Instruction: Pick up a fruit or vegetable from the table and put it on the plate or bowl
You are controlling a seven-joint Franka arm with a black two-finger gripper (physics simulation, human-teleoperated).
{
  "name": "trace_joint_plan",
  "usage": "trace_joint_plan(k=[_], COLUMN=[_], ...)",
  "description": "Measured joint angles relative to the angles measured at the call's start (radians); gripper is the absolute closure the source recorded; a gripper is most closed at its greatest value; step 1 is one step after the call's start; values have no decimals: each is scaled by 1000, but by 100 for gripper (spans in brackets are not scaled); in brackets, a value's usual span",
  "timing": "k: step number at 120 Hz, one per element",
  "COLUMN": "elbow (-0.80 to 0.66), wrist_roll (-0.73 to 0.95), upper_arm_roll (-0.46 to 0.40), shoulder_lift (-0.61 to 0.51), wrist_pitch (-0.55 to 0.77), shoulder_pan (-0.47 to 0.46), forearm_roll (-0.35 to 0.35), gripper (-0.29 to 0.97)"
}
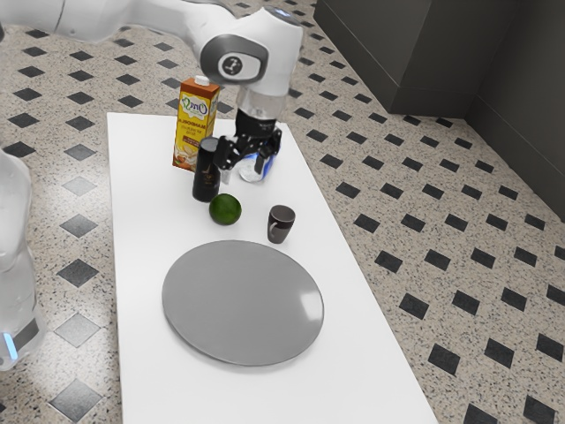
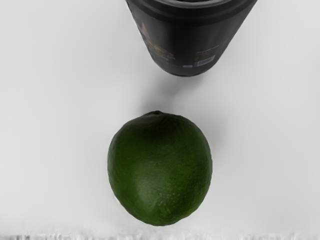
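Observation:
A green lime [image 1: 225, 209] lies on the white table [image 1: 141, 291], just beyond the far rim of a large grey plate [image 1: 243, 301]. In the wrist view the lime [image 2: 160, 169] sits right under my hand, with a black can [image 2: 190, 35] behind it. My gripper [image 1: 246, 170] hangs above the table a little behind and to the exterior view's right of the lime. It is open, with nothing between its fingers.
A black can [image 1: 207, 169] stands close to the lime on its far side, and an orange juice carton [image 1: 195, 123] stands behind that. A small dark cup [image 1: 281, 223] sits to the exterior view's right of the lime. The table's edges run close on both sides.

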Motion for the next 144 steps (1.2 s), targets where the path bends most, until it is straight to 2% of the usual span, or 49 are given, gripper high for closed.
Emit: trace_joint_plan(k=[89,144], elbow=[-77,-110], wrist_roll=[-119,-86], upper_arm_roll=[-7,-8], shoulder_lift=[-49,24], wrist_pitch=[-41,21], shoulder_pan=[65,78], forearm_roll=[-36,-42], gripper=[0,0])
